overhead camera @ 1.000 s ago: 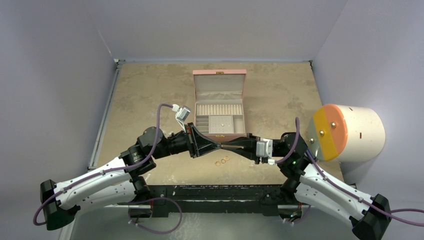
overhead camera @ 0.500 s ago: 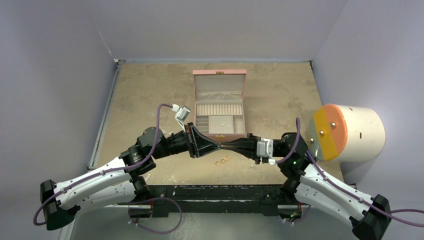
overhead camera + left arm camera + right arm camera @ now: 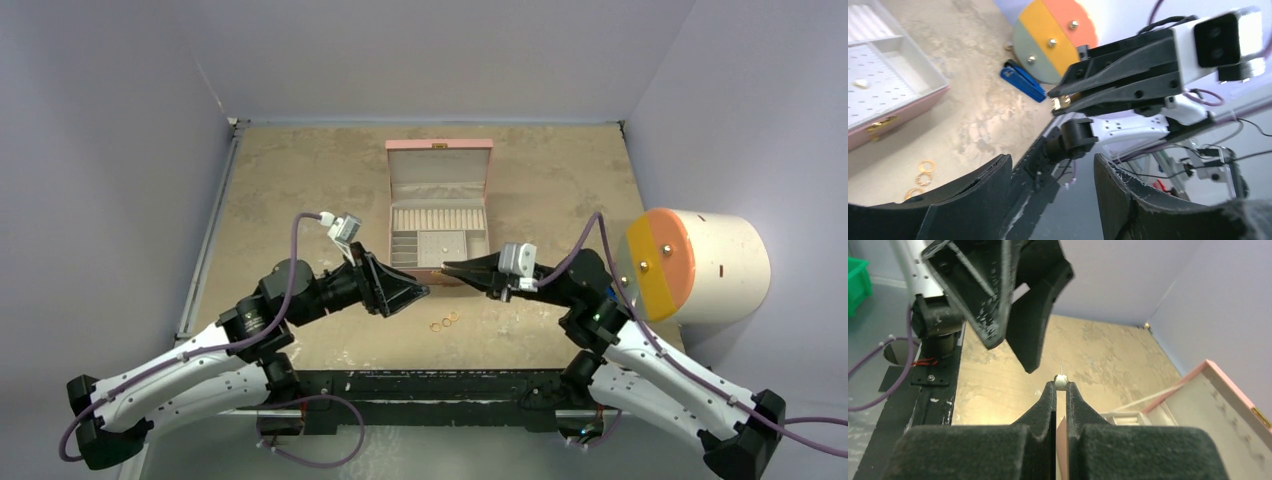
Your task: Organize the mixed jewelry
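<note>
R hand (image 3: 450, 267) and L hand (image 3: 415, 291) have pulled apart since 0.5 s ago; tips no longer meet. R hand is pinched on a small pearl-like stud (image 3: 1061, 381), now by the pink box (image 3: 440, 148) front edge. L hand gapes wide, holding nothing. Gold rings (image 3: 444, 321) unmoved on the counter (image 3: 300, 180).

We can read no text, label, brand, number or sign in any view, neither on the pink box (image 3: 439, 147) nor on the white drum (image 3: 725, 265).
</note>
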`<action>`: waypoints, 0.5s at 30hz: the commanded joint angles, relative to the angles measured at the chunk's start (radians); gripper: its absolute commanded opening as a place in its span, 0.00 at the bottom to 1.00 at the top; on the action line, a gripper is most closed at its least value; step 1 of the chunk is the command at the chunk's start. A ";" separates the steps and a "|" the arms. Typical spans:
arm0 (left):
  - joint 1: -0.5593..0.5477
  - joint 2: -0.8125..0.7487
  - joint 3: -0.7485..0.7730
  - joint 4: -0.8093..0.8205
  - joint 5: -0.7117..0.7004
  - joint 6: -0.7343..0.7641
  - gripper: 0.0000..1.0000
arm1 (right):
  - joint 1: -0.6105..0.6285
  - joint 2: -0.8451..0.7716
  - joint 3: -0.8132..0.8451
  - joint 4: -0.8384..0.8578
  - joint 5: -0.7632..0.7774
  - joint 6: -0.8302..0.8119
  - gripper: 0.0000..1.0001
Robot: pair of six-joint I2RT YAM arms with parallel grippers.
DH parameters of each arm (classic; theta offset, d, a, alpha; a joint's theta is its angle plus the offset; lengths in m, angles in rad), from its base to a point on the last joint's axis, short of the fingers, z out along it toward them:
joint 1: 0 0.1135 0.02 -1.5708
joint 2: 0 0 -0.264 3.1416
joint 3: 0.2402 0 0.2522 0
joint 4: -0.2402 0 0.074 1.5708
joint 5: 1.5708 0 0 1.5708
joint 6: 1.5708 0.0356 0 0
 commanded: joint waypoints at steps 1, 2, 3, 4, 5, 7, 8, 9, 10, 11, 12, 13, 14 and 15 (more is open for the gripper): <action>-0.006 -0.032 0.087 -0.139 -0.145 0.099 0.61 | 0.005 0.058 0.132 -0.213 0.162 0.070 0.00; -0.006 -0.035 0.099 -0.166 -0.170 0.115 0.61 | 0.005 0.082 0.158 -0.259 0.186 0.076 0.00; -0.006 -0.036 0.113 -0.192 -0.193 0.133 0.62 | 0.005 0.103 0.185 -0.305 0.214 0.082 0.00; -0.006 -0.038 0.126 -0.220 -0.218 0.149 0.62 | 0.005 0.128 0.212 -0.350 0.238 0.094 0.00; -0.006 -0.039 0.138 -0.241 -0.241 0.167 0.62 | 0.005 0.151 0.239 -0.391 0.263 0.102 0.00; -0.006 -0.044 0.159 -0.285 -0.287 0.200 0.62 | 0.005 0.195 0.285 -0.456 0.310 0.119 0.00; -0.006 -0.046 0.169 -0.303 -0.306 0.218 0.62 | 0.005 0.216 0.305 -0.497 0.335 0.135 0.00; -0.006 -0.046 0.178 -0.323 -0.327 0.232 0.62 | 0.005 0.239 0.326 -0.534 0.354 0.140 0.00; -0.006 -0.047 0.192 -0.341 -0.348 0.248 0.62 | 0.005 0.260 0.347 -0.565 0.373 0.146 0.00; -0.006 -0.045 0.203 -0.357 -0.364 0.264 0.63 | 0.005 0.283 0.367 -0.601 0.395 0.160 0.00; -0.006 -0.045 0.211 -0.372 -0.379 0.281 0.63 | 0.004 0.310 0.390 -0.638 0.419 0.174 0.00; -0.006 -0.045 0.220 -0.386 -0.397 0.298 0.63 | 0.004 0.335 0.416 -0.678 0.444 0.185 0.00; -0.006 -0.044 0.227 -0.398 -0.415 0.313 0.63 | 0.004 0.365 0.443 -0.722 0.476 0.196 0.00; -0.006 -0.043 0.234 -0.408 -0.432 0.331 0.63 | 0.004 0.395 0.472 -0.761 0.494 0.204 0.00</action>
